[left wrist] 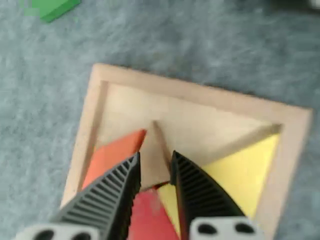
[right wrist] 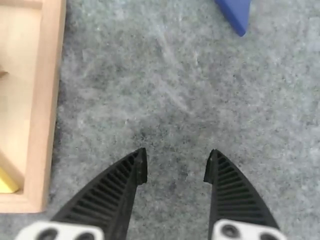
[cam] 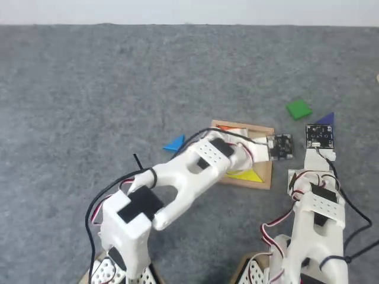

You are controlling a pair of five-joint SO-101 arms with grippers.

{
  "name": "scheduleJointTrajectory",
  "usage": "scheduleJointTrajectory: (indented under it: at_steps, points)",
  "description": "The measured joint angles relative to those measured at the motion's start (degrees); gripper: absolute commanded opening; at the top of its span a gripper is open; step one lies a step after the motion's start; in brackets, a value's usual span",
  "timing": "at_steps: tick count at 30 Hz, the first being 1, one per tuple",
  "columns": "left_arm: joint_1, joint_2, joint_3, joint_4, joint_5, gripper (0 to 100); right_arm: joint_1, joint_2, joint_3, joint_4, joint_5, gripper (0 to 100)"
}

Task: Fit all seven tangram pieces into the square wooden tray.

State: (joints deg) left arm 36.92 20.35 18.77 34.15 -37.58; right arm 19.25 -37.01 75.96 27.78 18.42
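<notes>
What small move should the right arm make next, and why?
Probably ease forward to the dark blue triangular piece. The right gripper is open over the grey mat, holding nothing, and that piece lies just ahead of it, outside the square wooden tray.

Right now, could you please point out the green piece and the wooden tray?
green piece [cam: 298,109]: high view, middle of its top face.
wooden tray [left wrist: 200,96]: left wrist view, on its bare rim.
</notes>
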Motion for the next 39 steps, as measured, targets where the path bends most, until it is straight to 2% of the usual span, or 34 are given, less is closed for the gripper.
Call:
scheduleJointTrajectory:
  at_steps: [9, 30, 39]
  points:
    - [-3.52, 0.00, -0.18, 0.00, 0.35, 10, 0.00, 0.00, 0.00, 0.00, 0.00, 19.6]
    - [-4.92, -5.71, 1.14, 0.00, 0.18, 10, 0.00, 0.00, 0.00, 0.00, 0.00, 19.6]
    - [-4.92, -5.71, 1.14, -4.31, 2.11, 11, 0.00, 0.00, 0.00, 0.00, 0.00, 19.5]
